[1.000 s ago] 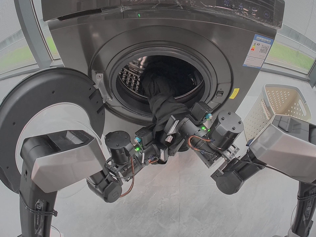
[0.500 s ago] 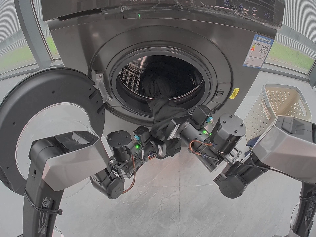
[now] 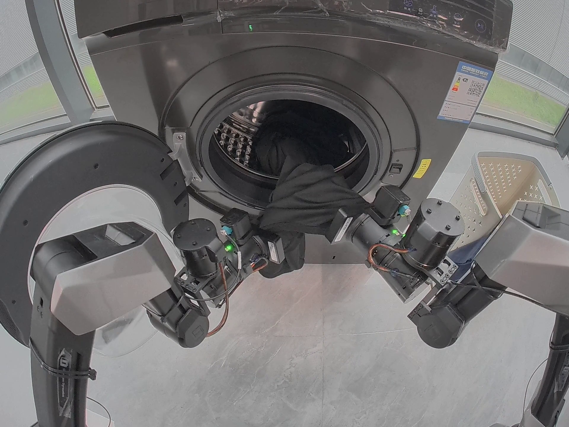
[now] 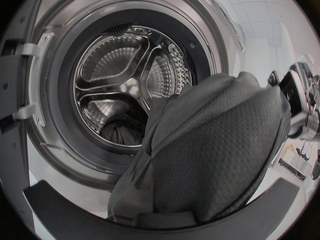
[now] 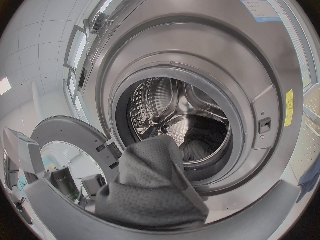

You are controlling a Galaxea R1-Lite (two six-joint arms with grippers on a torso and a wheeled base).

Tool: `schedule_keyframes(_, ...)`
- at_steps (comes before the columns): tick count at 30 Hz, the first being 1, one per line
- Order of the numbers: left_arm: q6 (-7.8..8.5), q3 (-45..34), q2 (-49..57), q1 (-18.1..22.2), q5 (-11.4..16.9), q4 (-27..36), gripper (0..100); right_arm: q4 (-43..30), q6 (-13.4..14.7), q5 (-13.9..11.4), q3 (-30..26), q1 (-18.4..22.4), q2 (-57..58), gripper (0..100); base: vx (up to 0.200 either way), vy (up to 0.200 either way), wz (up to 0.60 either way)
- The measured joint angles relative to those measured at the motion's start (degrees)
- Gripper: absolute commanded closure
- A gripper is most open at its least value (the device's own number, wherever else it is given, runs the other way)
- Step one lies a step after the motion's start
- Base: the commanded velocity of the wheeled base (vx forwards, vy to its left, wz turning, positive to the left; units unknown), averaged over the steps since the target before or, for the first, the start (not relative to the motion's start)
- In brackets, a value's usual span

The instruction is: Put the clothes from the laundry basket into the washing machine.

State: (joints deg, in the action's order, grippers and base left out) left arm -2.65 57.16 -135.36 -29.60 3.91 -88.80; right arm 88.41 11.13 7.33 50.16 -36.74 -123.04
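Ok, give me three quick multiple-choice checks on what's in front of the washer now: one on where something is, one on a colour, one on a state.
1. Where is the black garment?
A) flat on the floor
B) over the lip of the drum, part inside, part outside between the left gripper and right gripper
C) on top of the machine

2. What colour is the laundry basket?
A) red
B) black
C) cream

3. How is the washing machine door?
A) swung open on the robot's left
B) shut
C) taken off

Answers:
1 B: the head view shows it trailing from the drum out to both grippers.
2 C: its perforated walls are cream.
3 A: the door stands aside and the drum is exposed.
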Motion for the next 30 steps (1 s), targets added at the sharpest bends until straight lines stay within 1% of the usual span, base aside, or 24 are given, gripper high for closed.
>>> schedule_keyframes(7, -0.13, -3.36, 4.00, -0.09, -0.04, 0.01, 100, 0.06, 0.04, 0.02, -0.80, 0.89, -0.11, 100, 0.000, 0.000, 0.00)
schedule_keyframes(12, -0.13, -4.57, 5.96, -0.11, -0.15, -0.02, 100, 0.06, -0.07, 0.02, -1.40, 0.72, -0.13, 100, 0.000, 0.000, 0.00)
schedule_keyframes(19, -0.30, -6.75, 9.37, -0.27, -1.12, 0.00, 100, 0.06, -0.32, -0.11, -3.28, 0.48, 0.57, 100, 0.000, 0.000, 0.00)
schedule_keyframes(25, -0.30, -8.87, 11.96, -0.50, -1.40, 0.01, 100, 0.09, -0.07, -0.13, -4.46, 0.37, 1.32, 100, 0.000, 0.000, 0.00)
schedule_keyframes(27, -0.37, -9.46, 12.82, -0.57, -2.02, 0.01, 100, 0.09, 0.04, -0.30, -5.18, 0.12, 1.43, 100, 0.000, 0.000, 0.00)
schedule_keyframes(28, -0.46, -9.75, 13.24, -0.61, -2.36, 0.01, 100, 0.11, 0.13, -0.40, -5.55, 0.01, 1.45, 0, 0.000, 0.000, 0.00)
schedule_keyframes(30, -1.15, -10.28, 14.09, -0.61, -2.83, -0.02, 100, 0.05, 0.15, -0.35, -6.01, -0.11, 1.51, 0, 0.000, 0.000, 0.00)
